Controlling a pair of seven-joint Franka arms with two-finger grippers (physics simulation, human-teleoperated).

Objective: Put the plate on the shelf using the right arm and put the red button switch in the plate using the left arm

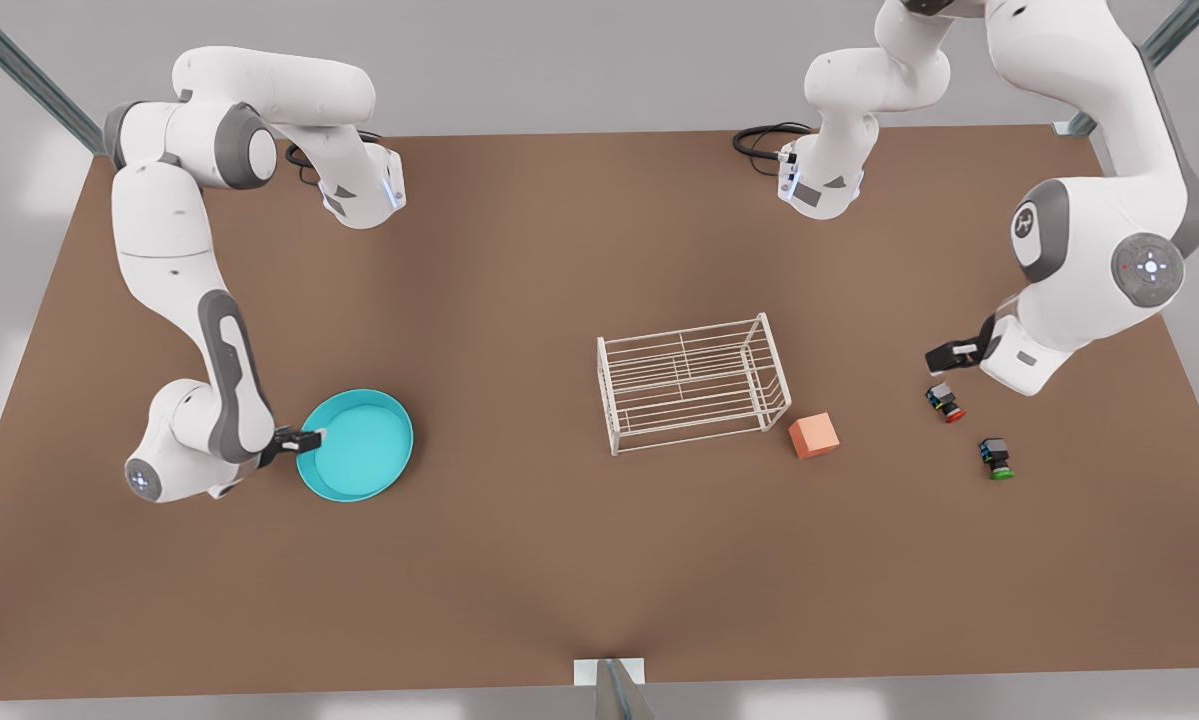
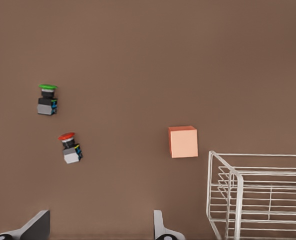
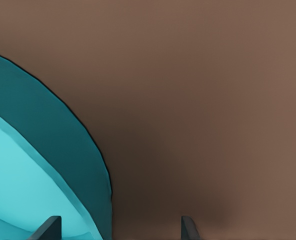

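Plate [image 1: 359, 447]: round, turquoise, raised rim, flat on table [image 1: 519, 560] at the front view's left.
Right gripper [image 1: 311, 438]: at plate's 9 o'clock rim, fingers spread over it.
Red switch [image 1: 946, 402]: black body, red cap, lying on its side.
Left gripper [image 1: 944, 354]: above red switch, fingers spread.
Shelf [image 1: 694, 383]: white wire, centre.
Nearby: orange cube [image 1: 813, 436] at shelf's 4 o'clock; green switch [image 1: 997, 459] at red switch's 4 o'clock.

The turquoise plate [image 1: 359, 447] lay flat at nine o'clock of the white wire shelf [image 1: 694, 383]. The red button switch [image 1: 945, 402] lay tipped at three o'clock.
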